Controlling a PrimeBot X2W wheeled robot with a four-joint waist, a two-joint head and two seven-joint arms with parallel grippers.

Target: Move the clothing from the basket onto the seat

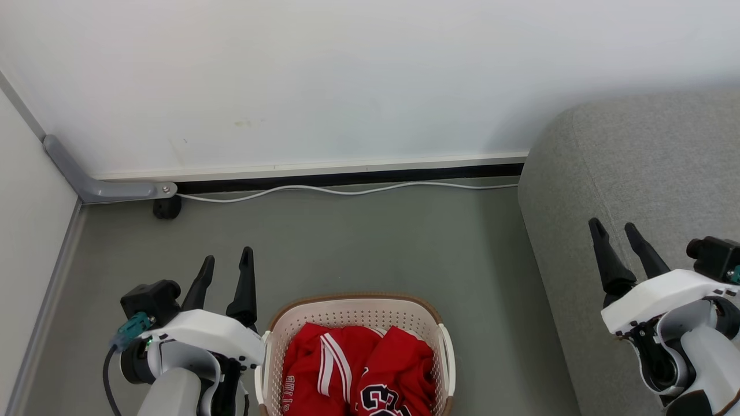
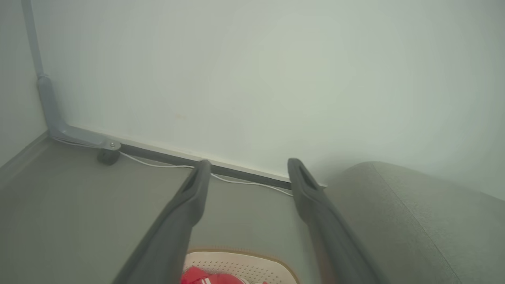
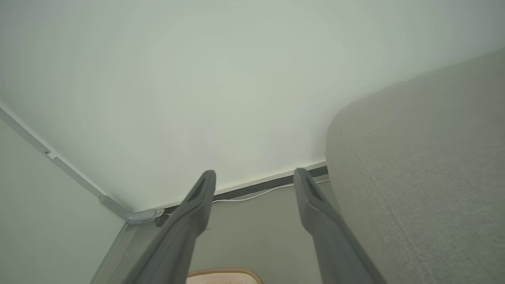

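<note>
The cream basket (image 1: 300, 316) with a brown rim stands on the floor at the bottom centre of the head view, holding red clothing (image 1: 347, 367) with white stripes and dark numbers. My left gripper (image 1: 227, 261) is open and empty just left of the basket. Above the grey seat (image 1: 636, 173) on the right, my right gripper (image 1: 614, 229) is open and empty. In the left wrist view the open gripper (image 2: 248, 165) points at the wall, with the basket (image 2: 240, 265), the clothing (image 2: 205, 277) and the seat (image 2: 414, 221) below. The right wrist view shows the open gripper (image 3: 254, 176), the basket rim (image 3: 225, 272) and the seat (image 3: 426, 173).
A white wall rises behind, with a dark baseboard and a white cable (image 1: 347, 189) along its foot. A grey bracket (image 1: 92, 182) and a small black foot (image 1: 166, 208) sit in the left corner. Grey floor (image 1: 370, 242) lies between basket and wall.
</note>
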